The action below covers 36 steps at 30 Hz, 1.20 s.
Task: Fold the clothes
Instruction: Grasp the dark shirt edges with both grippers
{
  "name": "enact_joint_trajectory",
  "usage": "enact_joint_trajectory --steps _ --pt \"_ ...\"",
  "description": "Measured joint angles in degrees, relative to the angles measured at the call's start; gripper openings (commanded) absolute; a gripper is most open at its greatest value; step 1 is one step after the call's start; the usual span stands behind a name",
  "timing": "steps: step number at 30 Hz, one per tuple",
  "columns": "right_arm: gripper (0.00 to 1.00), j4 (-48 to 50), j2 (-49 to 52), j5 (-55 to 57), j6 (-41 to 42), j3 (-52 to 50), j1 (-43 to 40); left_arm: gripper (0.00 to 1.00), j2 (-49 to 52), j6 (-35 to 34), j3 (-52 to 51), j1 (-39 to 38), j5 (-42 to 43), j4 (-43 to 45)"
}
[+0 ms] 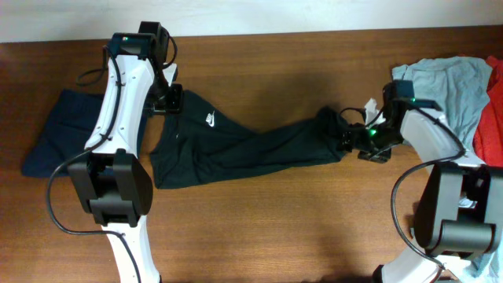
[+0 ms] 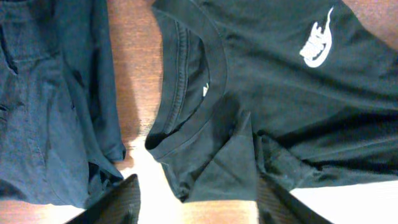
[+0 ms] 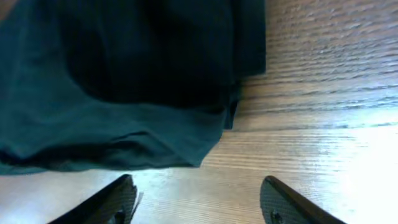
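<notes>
t-shirt (image 1: 236,149) ctr of table (image 1: 275,228); 2nd garment (image 1: 55,134) just l of it; garment pile (image 1: 452,79) far r.

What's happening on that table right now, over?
Left gripper open by collar of black T-shirt. Right gripper open over table, at its hem. Shirt unfolded. Navy garment close beside collar.

Black T-shirt (image 1: 236,149) lies stretched, logo up, between navy garment (image 1: 63,130) and light-blue garment (image 1: 448,86).

Seen from overhead, the left arm (image 1: 118,102) covers the collar end of the black T-shirt (image 1: 236,149) and part of the navy garment (image 1: 55,137). The red garment (image 1: 491,110) runs off the right edge. The right arm (image 1: 428,137) hides a corner of the light-blue garment (image 1: 448,82). The chest logo (image 1: 211,119) is a Nike swoosh.
</notes>
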Motion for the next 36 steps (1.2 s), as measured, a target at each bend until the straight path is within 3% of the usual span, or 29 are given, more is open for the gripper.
enact_joint_trajectory --steps 3,7,10,14,22,28,31,36 --pt "0.57 4.1 0.0 -0.1 2.5 -2.7 0.0 0.41 0.0 0.6 1.0 0.0 1.4 -2.6" --pt "0.46 10.3 0.0 -1.9 4.2 -5.4 0.0 0.49 -0.2 1.6 6.4 0.0 3.6 -4.7" --pt "0.20 12.7 0.0 -4.2 4.5 -7.3 0.0 0.58 -2.7 2.0 10.1 0.0 4.3 -4.7" --pt "0.04 13.4 0.0 -7.0 5.3 -7.6 0.0 0.57 -9.7 2.2 11.8 0.0 4.7 -6.6" --pt "0.04 8.3 -2.8 -13.7 3.7 -4.9 0.0 0.53 -14.6 -2.2 11.9 0.0 6.8 -11.8" --pt "0.04 7.3 -15.6 -14.1 2.4 -2.4 0.0 0.52 -14.4 -4.1 9.7 0.0 8.1 -11.8" --pt "0.04 6.5 -21.7 -11.0 2.3 -1.9 0.0 0.52 -14.4 -4.8 6.9 0.0 8.5 -11.7" --pt "0.04 4.6 -22.8 -7.8 2.2 -1.9 0.0 0.52 -18.1 -5.3 -5.9 -2.9 8.5 -11.2"
